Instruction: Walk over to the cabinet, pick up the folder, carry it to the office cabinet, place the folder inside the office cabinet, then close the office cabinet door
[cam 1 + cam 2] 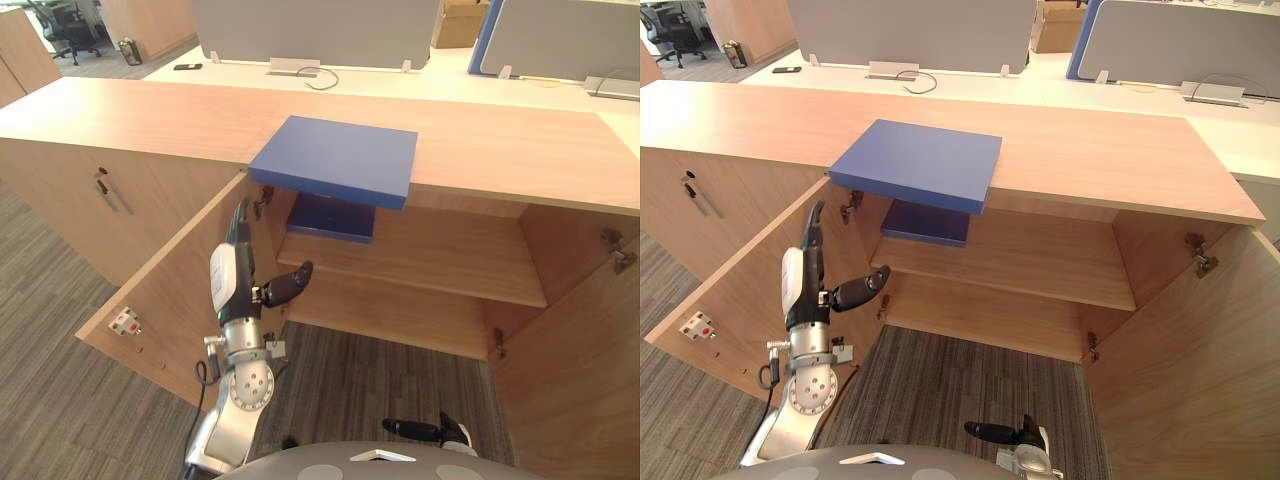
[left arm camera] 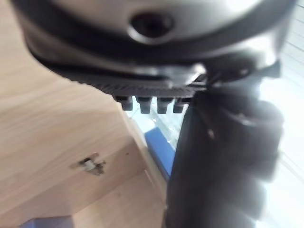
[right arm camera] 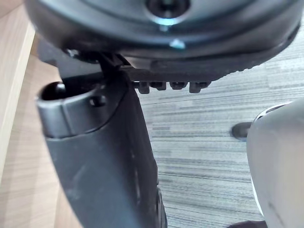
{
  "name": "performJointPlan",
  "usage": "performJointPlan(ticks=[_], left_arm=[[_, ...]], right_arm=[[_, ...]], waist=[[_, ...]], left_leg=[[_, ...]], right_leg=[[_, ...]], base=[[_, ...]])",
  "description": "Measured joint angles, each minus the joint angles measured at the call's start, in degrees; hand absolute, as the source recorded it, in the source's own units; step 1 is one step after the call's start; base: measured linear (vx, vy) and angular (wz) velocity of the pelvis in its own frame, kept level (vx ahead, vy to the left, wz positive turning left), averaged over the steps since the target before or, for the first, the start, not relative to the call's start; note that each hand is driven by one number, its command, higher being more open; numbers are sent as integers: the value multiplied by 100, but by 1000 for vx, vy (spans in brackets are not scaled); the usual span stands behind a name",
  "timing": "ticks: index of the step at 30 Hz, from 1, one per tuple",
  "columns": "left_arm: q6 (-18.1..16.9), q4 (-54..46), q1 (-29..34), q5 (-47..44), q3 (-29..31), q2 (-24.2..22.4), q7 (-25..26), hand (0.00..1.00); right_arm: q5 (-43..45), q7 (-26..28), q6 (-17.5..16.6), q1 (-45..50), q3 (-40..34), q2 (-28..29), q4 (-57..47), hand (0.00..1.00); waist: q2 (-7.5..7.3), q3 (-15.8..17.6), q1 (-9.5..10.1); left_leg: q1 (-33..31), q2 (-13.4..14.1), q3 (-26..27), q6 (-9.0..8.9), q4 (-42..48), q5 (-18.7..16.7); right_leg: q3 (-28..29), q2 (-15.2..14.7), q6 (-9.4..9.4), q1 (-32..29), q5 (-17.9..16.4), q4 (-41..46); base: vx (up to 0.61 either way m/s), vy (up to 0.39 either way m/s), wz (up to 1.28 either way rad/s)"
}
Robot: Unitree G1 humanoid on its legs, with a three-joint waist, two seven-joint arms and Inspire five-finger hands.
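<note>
Left eye view: an office cabinet (image 1: 470, 150) of pale wood is seen with both doors swung wide, the left door (image 1: 165, 285) and the right door (image 1: 575, 350) standing out toward the robot. A blue folder (image 1: 335, 160) is laid flat on the cabinet's top, its front edge overhanging the open compartment. Under it, on the shelf (image 1: 430, 262) inside, a second blue flat item (image 1: 333, 218) is lying at the left end.

The left hand (image 1: 233, 272) is raised in front of the left door's inner face. Its fingers (image 1: 240, 222) are held straight, pressed together and pointed upward, and the thumb (image 1: 287, 287) is stuck out sideways toward the compartment. Nothing is held in it. The folder is found above the hand and to its right; the fingertips are seen just below the folder's front left corner, apart from it. In the left wrist view a strip of the folder's blue edge (image 2: 159, 148) is seen past the hand, beside a door hinge (image 2: 90, 164).

The right hand (image 1: 415, 430) is held low over the grey carpet (image 1: 350, 380) before the cabinet, well apart from the folder. Whether it is spread or closed cannot be told.
</note>
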Motion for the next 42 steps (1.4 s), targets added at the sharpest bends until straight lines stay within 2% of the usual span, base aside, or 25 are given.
performJointPlan(ticks=[4,9,14,18,23,28,33,37,42], left_arm=[[105,0,-392,437,2,225,-5,100],[291,11,-744,838,29,334,-4,100],[464,107,-990,868,107,466,0,100],[580,284,-1272,1075,251,502,10,100],[713,295,-1529,1098,320,665,89,100],[738,611,-1958,1310,308,811,94,100],[749,1198,-2436,1502,292,1037,20,100],[796,1409,-2580,1502,255,1214,-102,100],[857,1707,-2739,1506,257,1432,-263,100]], right_arm=[[-7,33,5,-101,5,10,86,100],[-12,141,4,-121,-5,8,86,100],[-12,171,4,-159,-21,16,86,100],[-10,176,-1,-185,-36,45,84,100],[-10,201,-1,-198,-136,64,86,100],[-11,260,0,-195,-255,75,121,100],[-10,280,0,-226,-313,73,131,100],[-6,291,-1,-228,-435,65,125,100],[1,301,-1,-188,-540,30,125,100]], waist=[[-33,8,-125],[-36,10,-167],[-50,31,-289],[-119,89,-303],[-153,93,-305],[-161,89,-339],[-162,90,-483],[-161,90,-610],[-184,107,-611]], left_leg=[[-4,4,10,0,19,-1],[12,60,96,-11,12,-9],[77,94,175,-39,-4,-30],[114,92,205,-92,-5,-83],[114,77,235,-62,-2,-95],[115,70,255,-62,21,-96],[125,107,275,-62,21,-96],[133,119,291,-71,14,-103],[193,124,376,-127,-1,-173]], right_leg=[[41,7,-20,-9,30,-33],[133,56,-69,0,153,-172],[211,71,-77,16,222,-223],[253,64,-110,40,211,-270],[279,54,-124,42,206,-305],[298,59,-115,68,251,-354],[343,95,-198,90,318,-461],[353,105,-240,95,360,-500],[450,89,-216,83,386,-499]], base=[[55,-19,-8],[-5,-23,-13],[-68,-2,-12],[-62,12,-6],[3,-2,-2],[60,-26,-3],[16,-45,-8],[-42,-31,-6],[-62,-8,-12]])
